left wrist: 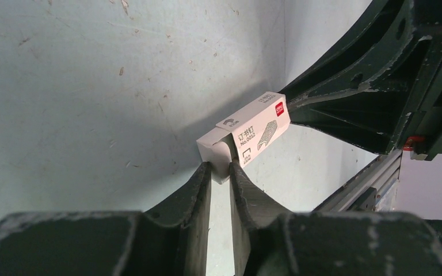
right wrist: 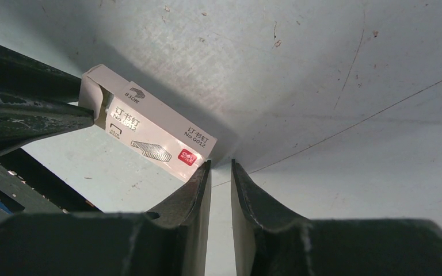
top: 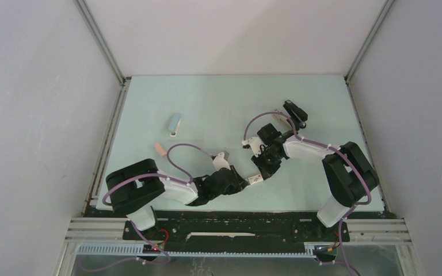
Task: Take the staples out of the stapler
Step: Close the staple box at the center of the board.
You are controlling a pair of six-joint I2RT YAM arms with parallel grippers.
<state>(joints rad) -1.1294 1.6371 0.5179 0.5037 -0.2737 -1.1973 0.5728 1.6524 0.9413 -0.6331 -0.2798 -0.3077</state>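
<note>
A small white staple box point(left wrist: 253, 129) with a red logo hangs just above the table; it also shows in the right wrist view point(right wrist: 149, 135) and the top view point(top: 255, 179). My left gripper point(left wrist: 221, 169) is at one end of it. My right gripper point(right wrist: 221, 164) is at the box's other end, its jaws nearly together with only table showing between them; the box corner touches the outside of its left finger point(right wrist: 198, 178). The two grippers meet at the table's front middle point(top: 250, 181) point(top: 263, 171). A black stapler point(top: 295, 113) lies at the back right. No loose staples are visible.
A light-blue and white object point(top: 175, 123) lies at the back left, and a pink block point(top: 160, 150) nearer the left arm. Grey walls close in the table point(top: 207, 98) on three sides.
</note>
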